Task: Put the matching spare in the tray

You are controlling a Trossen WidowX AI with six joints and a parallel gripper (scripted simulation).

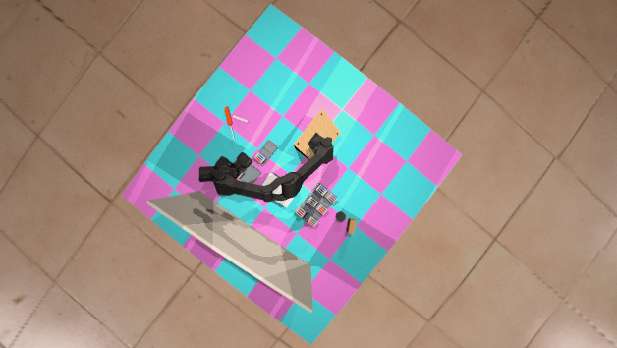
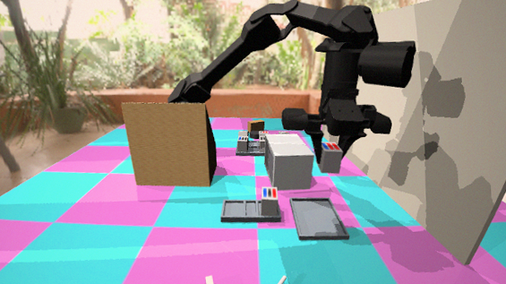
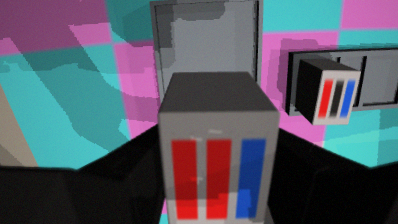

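My gripper [image 2: 329,150] [image 3: 211,128] is shut on a grey spare block [image 2: 331,160] [image 3: 218,107] with red, red and blue stripes on its face. It holds the block in the air, to the right of a large grey box [image 2: 288,162] and close to the slanted panel. The dark grey tray [image 2: 318,218] [image 3: 207,45] [image 1: 251,173] lies flat on the mat, ahead of the held block in the wrist view. Beside the tray, a dark holder [image 2: 244,211] [image 3: 380,75] carries one block with red, black and blue stripes [image 2: 269,199] [image 3: 331,96].
A large beige panel [image 2: 462,105] [image 1: 236,236] stands slanted on the right. A brown cardboard box [image 2: 169,143] stands by the arm's base. A rack of spare blocks [image 1: 316,203] [image 2: 249,144], a black disc [image 1: 340,216] and a brown block [image 1: 351,226] lie beyond. A red screwdriver [image 1: 228,117] lies on the near side of the tray.
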